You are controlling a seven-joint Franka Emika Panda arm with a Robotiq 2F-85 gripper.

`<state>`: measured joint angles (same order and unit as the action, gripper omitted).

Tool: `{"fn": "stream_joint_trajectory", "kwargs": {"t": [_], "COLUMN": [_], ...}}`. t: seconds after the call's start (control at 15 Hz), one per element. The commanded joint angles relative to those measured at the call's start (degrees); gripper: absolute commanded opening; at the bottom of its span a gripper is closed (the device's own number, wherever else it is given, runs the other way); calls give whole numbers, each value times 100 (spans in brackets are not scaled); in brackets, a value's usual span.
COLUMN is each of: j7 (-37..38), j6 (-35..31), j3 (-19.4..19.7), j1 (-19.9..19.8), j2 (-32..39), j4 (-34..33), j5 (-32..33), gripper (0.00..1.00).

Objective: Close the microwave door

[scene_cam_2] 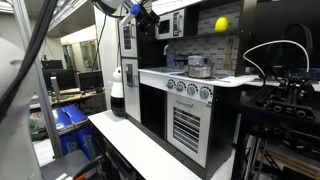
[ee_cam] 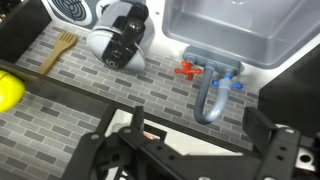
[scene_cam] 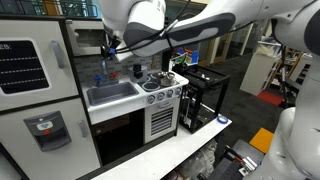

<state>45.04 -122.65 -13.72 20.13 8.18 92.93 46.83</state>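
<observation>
The toy microwave sits on the upper shelf of the play kitchen. Its light-grey-framed door with a dark window [scene_cam_2: 168, 27] shows in an exterior view, and the dark microwave opening [scene_cam: 86, 40] shows above the sink. I cannot tell how far the door stands open. My gripper [scene_cam: 112, 47] hangs just in front of the microwave at shelf height, also seen in an exterior view [scene_cam_2: 146, 18]. In the wrist view my gripper [ee_cam: 197, 128] is open and empty, its fingers spread over a dark shelf edge, and only part of the microwave's light front shows.
Below are the grey sink [ee_cam: 235, 30], its faucet [ee_cam: 210, 92] and a silver pot [ee_cam: 120, 40] by the stove [scene_cam: 160, 90]; a yellow ball [ee_cam: 8, 90] is up at shelf height. The white fridge [scene_cam: 30, 70], light oven door [scene_cam: 120, 135] and a black frame [scene_cam: 205, 95] flank them.
</observation>
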Motion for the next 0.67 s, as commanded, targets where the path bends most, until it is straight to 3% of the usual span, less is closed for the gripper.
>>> {"fn": "stream_joint_trajectory", "kwargs": {"t": [0.0, 0.33, 0.6], "j7": [-469, -1497, -2005], "j6": [-153, -283, 129], "j3": [27, 213, 321], "j1": [-294, -584, -887], "j2": [-1242, -2761, -3679], "j4": [1185, 2187, 2512], "j5": [-930, -2635, -3379], "gripper": [100, 100, 100]}}
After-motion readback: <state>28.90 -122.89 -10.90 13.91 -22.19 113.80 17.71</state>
